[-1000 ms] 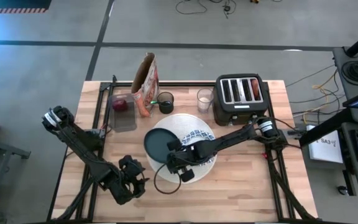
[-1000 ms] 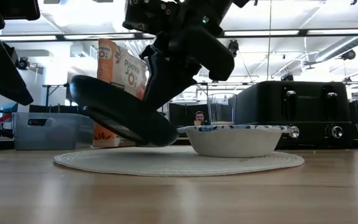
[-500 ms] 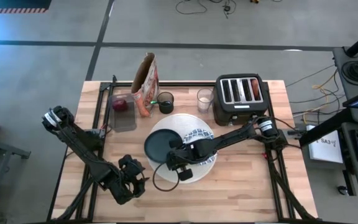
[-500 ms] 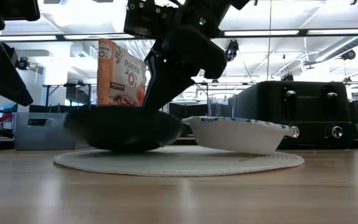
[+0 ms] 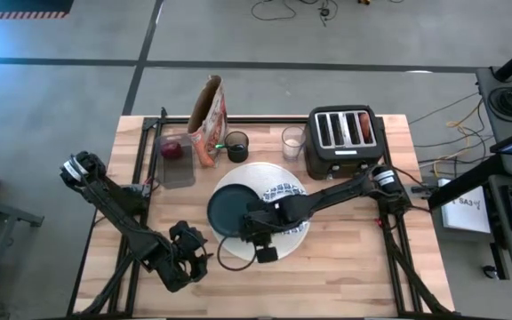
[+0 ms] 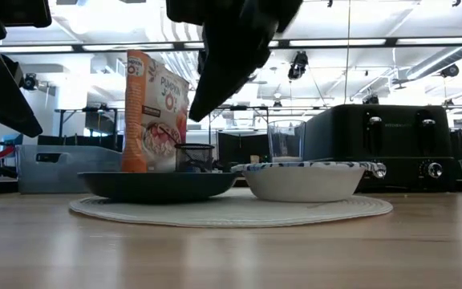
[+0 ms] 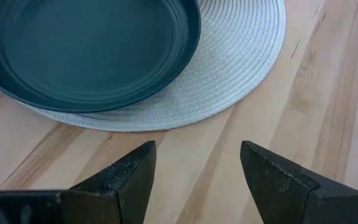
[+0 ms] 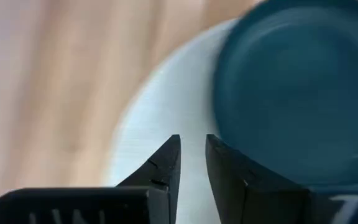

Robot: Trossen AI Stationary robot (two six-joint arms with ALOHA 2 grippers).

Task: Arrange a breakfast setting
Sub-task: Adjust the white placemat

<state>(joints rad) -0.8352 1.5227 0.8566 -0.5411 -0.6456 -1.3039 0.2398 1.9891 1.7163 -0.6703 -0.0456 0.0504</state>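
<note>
Two dishes sit on the big round white woven mat (image 5: 269,213): a dark green ceramic plate (image 5: 231,210) left, a blue-and-white patterned bowl (image 5: 284,197) right. Both look stiff, heavy, slick and breakable, best pinched at the rim. The right pincer (image 5: 258,238) hangs over the plate's near edge, slightly parted and empty; the left pincer (image 5: 188,257) waits open at the tabletop's near left.

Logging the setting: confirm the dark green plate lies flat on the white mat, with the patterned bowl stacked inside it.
Not stacked. In the low view the bowl sits beside the dark green plate, both resting directly on the white mat. The plate does lie flat.
</note>
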